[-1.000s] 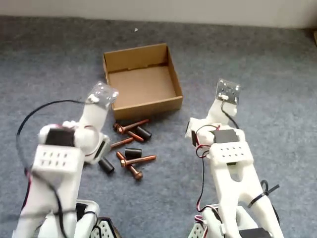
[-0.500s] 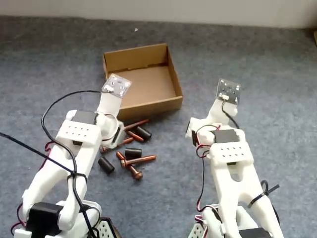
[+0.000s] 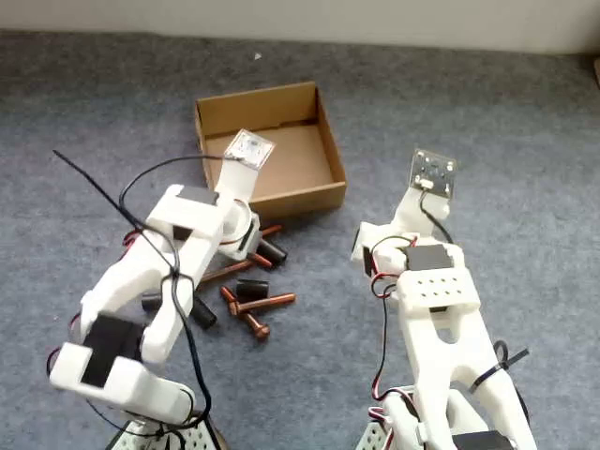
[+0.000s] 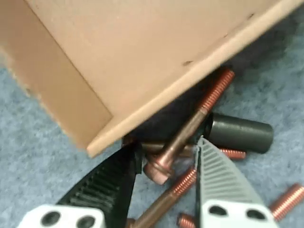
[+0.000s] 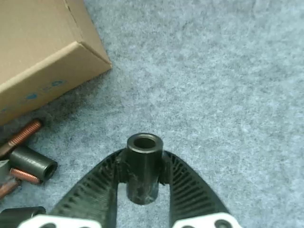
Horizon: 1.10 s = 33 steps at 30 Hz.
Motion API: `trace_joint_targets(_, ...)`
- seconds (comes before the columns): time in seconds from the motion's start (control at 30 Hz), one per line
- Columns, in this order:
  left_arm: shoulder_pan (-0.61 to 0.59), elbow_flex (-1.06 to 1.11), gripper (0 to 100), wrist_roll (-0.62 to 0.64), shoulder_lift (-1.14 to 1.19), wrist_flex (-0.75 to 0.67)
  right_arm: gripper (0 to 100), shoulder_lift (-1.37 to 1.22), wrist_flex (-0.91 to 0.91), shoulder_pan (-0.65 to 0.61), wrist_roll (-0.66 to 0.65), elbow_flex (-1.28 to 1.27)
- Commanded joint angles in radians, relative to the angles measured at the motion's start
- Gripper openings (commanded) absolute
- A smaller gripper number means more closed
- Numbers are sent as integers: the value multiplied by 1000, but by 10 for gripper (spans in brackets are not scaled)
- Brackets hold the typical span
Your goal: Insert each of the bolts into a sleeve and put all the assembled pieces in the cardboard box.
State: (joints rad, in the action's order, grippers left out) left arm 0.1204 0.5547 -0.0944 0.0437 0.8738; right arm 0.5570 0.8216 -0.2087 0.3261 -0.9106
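Several copper bolts [image 3: 264, 302] and black sleeves [image 3: 251, 289] lie on the grey carpet just in front of the cardboard box [image 3: 292, 201]. My left arm [image 3: 192, 230] leans over this pile at the box's front wall. My left gripper [image 4: 166, 147] is open, its jaws on either side of the head of one bolt [image 4: 159, 167] that lies beneath the box wall [image 4: 142, 61]. A sleeve [image 4: 240, 134] rests beside that bolt. To the right of the pile, my right gripper [image 5: 144, 161] is shut on an upright black sleeve [image 5: 144, 142], bore upward.
The box is open-topped and holds nothing I can see. In the right wrist view its corner [image 5: 45, 52] is close, with a loose sleeve [image 5: 31, 163] and a bolt [image 5: 21, 133] beside it. Bare carpet [image 3: 506, 169] spreads to the right.
My left arm has swung right and forward from the left side to the front of the box, over the bolt pile. My right arm has kept still with its sleeve.
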Motion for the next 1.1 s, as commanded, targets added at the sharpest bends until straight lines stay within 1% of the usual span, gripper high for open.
trace_joint_targets(0.0, 8, -108, 95, -100, 84, 72, 6, 36, -18, 10, 6, 2)
trace_joint_targets(0.13, 2, -105, 37, -189, 93, 94, 6, 36, -18, 10, 6, 2)
trace_joint_targets(0.23, -13, -110, 5, -293, 42, 163, 6, 36, -18, 10, 6, 2)
trace_joint_targets(0.37, -42, -107, 5, -416, -76, 264, 6, 36, -18, 10, 6, 2)
trace_joint_targets(0.53, -113, -102, 5, -540, -231, 371, 6, 36, -18, 10, 6, 2)
trace_joint_targets(0.63, -154, -102, 5, -603, -298, 425, 6, 36, -18, 10, 6, 2)
trace_joint_targets(0.7, -186, -102, 5, -618, -328, 439, 6, 36, -18, 10, 6, 2)
trace_joint_targets(0.77, -220, -102, 20, -617, -346, 437, 6, 36, -18, 10, 6, 2)
trace_joint_targets(0.83, -252, -101, 83, -601, -358, 443, 6, 36, -18, 10, 6, 2)
trace_joint_targets(0.87, -268, -104, 124, -562, -358, 454, 6, 36, -18, 10, 6, 2)
trace_joint_targets(0.9, -277, -107, 165, -493, -358, 462, 6, 36, -18, 10, 6, 2)
trace_joint_targets(0.97, -278, -99, 216, -368, -358, 471, 6, 36, -18, 10, 6, 2)
trace_joint_targets(1.07, -255, -85, 218, -192, -358, 494, 6, 36, -18, 10, 6, 2)
